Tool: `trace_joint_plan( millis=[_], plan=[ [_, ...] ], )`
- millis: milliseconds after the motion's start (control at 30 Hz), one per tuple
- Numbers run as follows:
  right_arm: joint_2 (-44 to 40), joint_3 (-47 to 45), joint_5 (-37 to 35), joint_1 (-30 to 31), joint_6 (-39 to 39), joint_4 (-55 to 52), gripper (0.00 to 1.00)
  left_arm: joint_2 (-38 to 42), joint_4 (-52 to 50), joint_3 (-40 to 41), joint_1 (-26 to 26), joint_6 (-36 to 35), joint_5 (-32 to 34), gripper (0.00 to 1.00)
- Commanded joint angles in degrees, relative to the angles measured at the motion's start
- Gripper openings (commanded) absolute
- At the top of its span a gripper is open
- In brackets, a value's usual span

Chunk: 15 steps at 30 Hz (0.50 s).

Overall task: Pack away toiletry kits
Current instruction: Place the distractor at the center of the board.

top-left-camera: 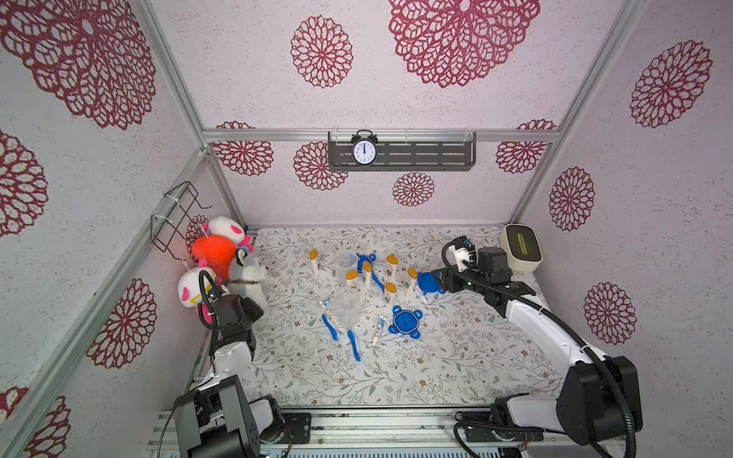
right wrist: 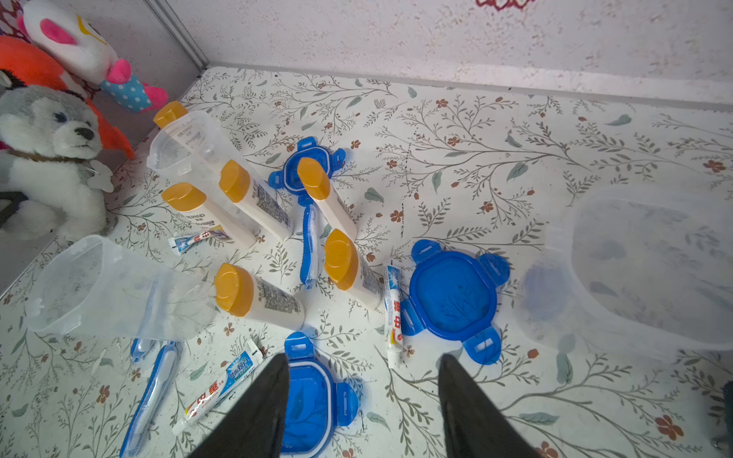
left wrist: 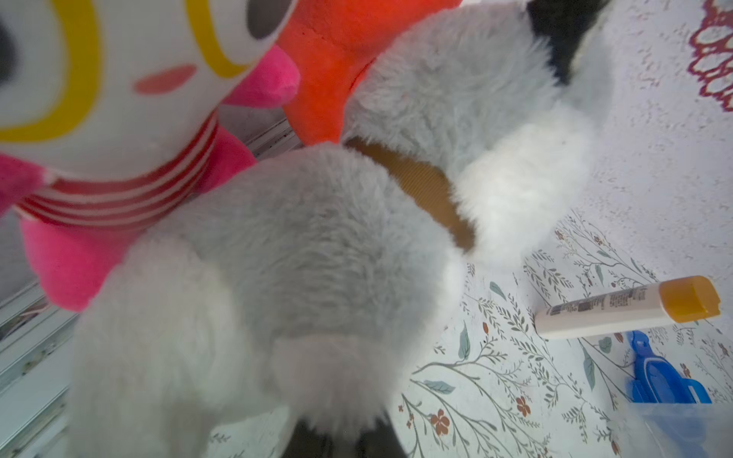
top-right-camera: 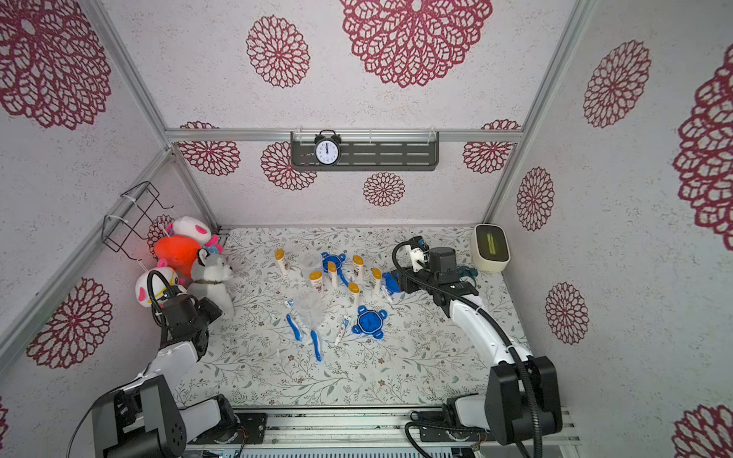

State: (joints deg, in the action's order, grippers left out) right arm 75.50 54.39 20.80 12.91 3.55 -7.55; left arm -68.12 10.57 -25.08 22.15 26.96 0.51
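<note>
The toiletry kits lie unpacked mid-table. Several white bottles point(top-left-camera: 392, 267) with orange caps stand among three blue lids point(top-left-camera: 405, 321), blue toothbrushes point(top-left-camera: 330, 327) and small toothpaste tubes point(top-left-camera: 378, 331). Two clear jars point(top-left-camera: 347, 309) stand empty, and a third jar point(right wrist: 650, 273) shows in the right wrist view. My right gripper point(right wrist: 363, 355) hovers open over the table with nothing between its fingers, a blue lid point(right wrist: 452, 293) just ahead. My left gripper point(top-left-camera: 258, 307) sits against the grey husky plush point(left wrist: 297, 257), whose fur covers its shut fingertips.
Plush toys point(top-left-camera: 214, 250) crowd the far left corner under a wire basket point(top-left-camera: 178, 214). A cream box point(top-left-camera: 520, 248) stands at the back right, behind my right arm. A clock point(top-left-camera: 364, 150) sits on the wall shelf.
</note>
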Motion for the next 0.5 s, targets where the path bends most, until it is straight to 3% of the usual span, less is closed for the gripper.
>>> trace_joint_plan(
  millis=[0,133,300,467],
  plan=[
    [-0.93,1.02,0.65,-0.25,0.66,0.92,0.61,0.34,-8.25,-0.87,0.20,-1.56,0.67,0.06],
    [-0.77,1.33,0.38,-0.39,0.45,0.48,0.61,0.23,-14.48,-1.88,0.18,-2.26,1.67,0.11],
    [-0.80,1.24,0.60,-0.35,0.46,0.61,0.62,-0.31,-20.69,-3.22,-1.35,-1.55,8.48,0.14],
    [-0.55,1.37,0.59,-0.43,0.40,0.61,0.62,1.71,-22.50,-3.00,-4.14,-1.04,13.39,0.34]
  ],
)
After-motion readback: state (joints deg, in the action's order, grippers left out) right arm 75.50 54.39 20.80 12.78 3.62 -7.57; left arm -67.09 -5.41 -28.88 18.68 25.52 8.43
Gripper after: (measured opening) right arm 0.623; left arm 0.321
